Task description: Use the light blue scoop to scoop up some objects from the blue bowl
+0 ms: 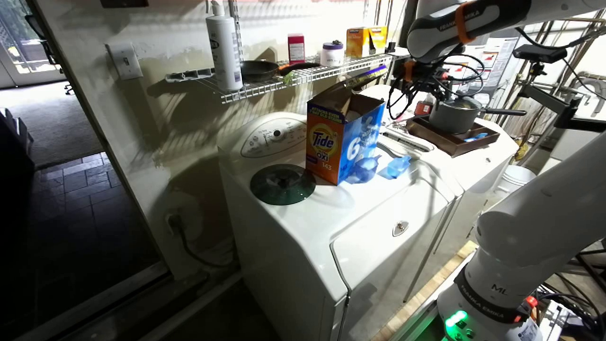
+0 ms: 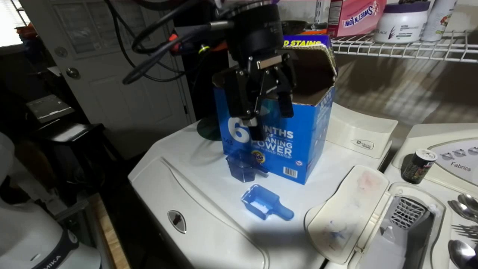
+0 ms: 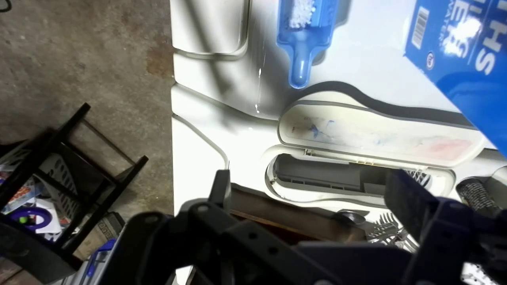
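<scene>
The light blue scoop [image 2: 274, 205] lies on the white machine top with white granules inside. It also shows in an exterior view [image 1: 397, 166] and at the top of the wrist view [image 3: 300, 59], its handle toward the gripper. The round blue bowl [image 1: 282, 187] looks dark teal in shadow and stands on the machine top beside the detergent box. In an exterior view [image 2: 209, 129] the box partly hides it; its contents are not clear. My gripper [image 3: 313, 194] is open, with nothing between its fingers. It hangs well above the surface, apart from both things, and also shows in an exterior view [image 2: 271, 121].
The tall open detergent box [image 2: 276, 138] stands between bowl and scoops. A darker blue scoop [image 2: 242, 168] touches or nearly touches it. A grey pot [image 1: 454, 116] stands in a brown tray [image 1: 428, 137]. An open dispenser lid [image 3: 376, 132], forks [image 3: 386, 227] and a black can [image 2: 420, 166] lie nearby.
</scene>
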Robot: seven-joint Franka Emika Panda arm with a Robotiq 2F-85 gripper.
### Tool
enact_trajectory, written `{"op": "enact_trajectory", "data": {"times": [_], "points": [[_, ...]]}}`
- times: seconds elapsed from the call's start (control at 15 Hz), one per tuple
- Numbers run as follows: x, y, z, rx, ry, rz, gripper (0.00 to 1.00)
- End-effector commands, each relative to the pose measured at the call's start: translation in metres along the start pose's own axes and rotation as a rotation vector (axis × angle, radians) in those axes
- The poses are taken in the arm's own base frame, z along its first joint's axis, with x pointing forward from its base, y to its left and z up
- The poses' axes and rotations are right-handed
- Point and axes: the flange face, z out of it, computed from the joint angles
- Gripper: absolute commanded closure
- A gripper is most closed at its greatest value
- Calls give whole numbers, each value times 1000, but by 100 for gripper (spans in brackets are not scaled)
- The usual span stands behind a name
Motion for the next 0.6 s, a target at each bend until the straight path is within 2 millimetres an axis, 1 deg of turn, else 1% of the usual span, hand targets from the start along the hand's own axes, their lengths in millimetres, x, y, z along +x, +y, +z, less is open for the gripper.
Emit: {"op": "enact_trajectory", "data": {"times": [0.0, 0.2, 0.33, 0.4, 0.53], "points": [[-1, 16, -11, 29, -47, -32, 0], [1, 22, -16, 45, -72, -46, 0], [1, 24, -15, 48, -105, -57, 0], [5, 16, -11, 32, -62, -40, 0], [5, 18, -11, 32, -76, -47, 0]]}}
